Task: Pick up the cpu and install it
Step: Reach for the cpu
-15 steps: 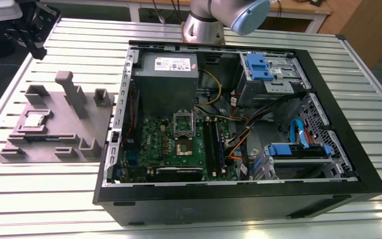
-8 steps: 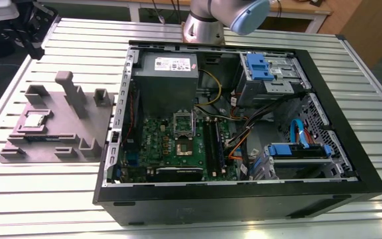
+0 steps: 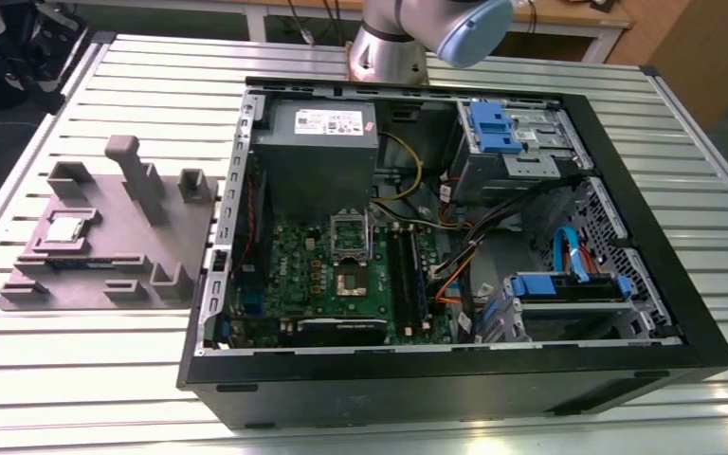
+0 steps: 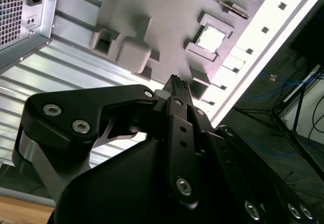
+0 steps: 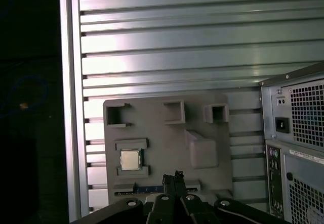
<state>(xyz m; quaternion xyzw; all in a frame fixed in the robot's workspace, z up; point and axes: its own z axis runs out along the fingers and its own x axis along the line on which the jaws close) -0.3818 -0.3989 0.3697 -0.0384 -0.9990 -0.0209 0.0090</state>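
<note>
The cpu [image 3: 67, 227] is a small silver square lying in a recess of the grey tray [image 3: 111, 275], at the exterior view's left beside the open computer case. Both wrist views look down on the cpu [image 4: 210, 38] [image 5: 130, 160] in the tray [image 4: 167, 11] [image 5: 167, 143]. My gripper [image 4: 177, 82] [image 5: 173, 177] hangs well above the tray, shut, with its fingertips together and nothing held. The motherboard's dark socket [image 3: 349, 276] lies uncovered in the middle of the case, its metal frame [image 3: 349, 232] flipped up behind it.
The open case [image 3: 465, 370] holds a grey power supply [image 3: 318, 142], drive cages with blue tabs [image 3: 497, 128] and loose cables [image 3: 465, 256]. The case's rear panel [image 5: 298, 148] stands beside the tray. Upright posts [image 3: 130, 175] rise from the tray. The slatted table [image 3: 86, 379] ends just past the tray.
</note>
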